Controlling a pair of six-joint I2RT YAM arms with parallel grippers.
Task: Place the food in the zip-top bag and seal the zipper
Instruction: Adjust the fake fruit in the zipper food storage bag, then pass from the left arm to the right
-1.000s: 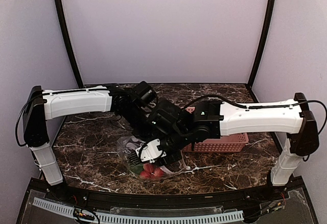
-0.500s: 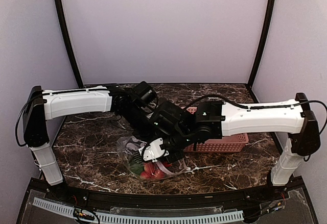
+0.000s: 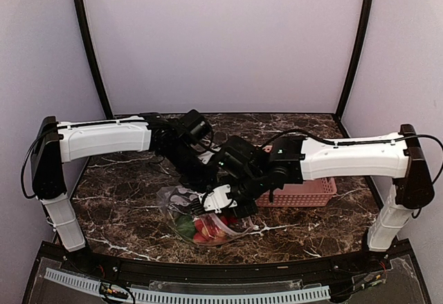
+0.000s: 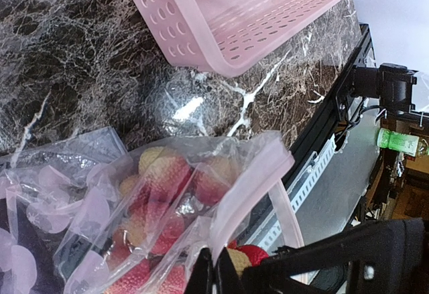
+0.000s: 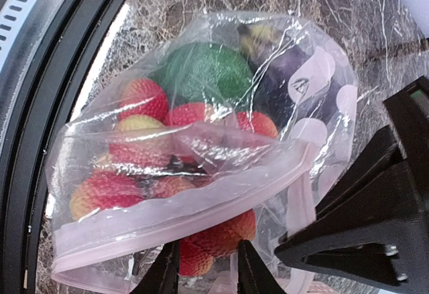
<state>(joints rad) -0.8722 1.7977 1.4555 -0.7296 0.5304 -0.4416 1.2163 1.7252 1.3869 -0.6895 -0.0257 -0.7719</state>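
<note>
The clear spotted zip-top bag (image 3: 176, 203) lies at the table's front, holding several red berries (image 5: 144, 96), a green pepper (image 5: 201, 73) and a dark piece (image 5: 281, 73). Its whitish zipper (image 5: 188, 207) gapes open along the mouth. My left gripper (image 4: 214, 277) is shut on the zipper strip (image 4: 251, 187) and holds that edge up; in the top view it (image 3: 199, 188) is at the bag's far side. My right gripper (image 5: 206, 270) is open just above the mouth, with a red berry (image 5: 221, 237) showing below between its fingers. In the top view it (image 3: 232, 214) hovers over the bag's right end.
The pink lattice basket (image 3: 304, 193) stands right of the bag, under the right arm; it also shows in the left wrist view (image 4: 234, 19). The table's black front rail (image 5: 60, 73) runs just beside the bag. The left gripper's black body (image 5: 375, 207) sits close to my right fingers.
My right gripper has moved down a little and to the right above the bag's mouth. More of the red and green food now shows in the bag. The left arm has held still.
</note>
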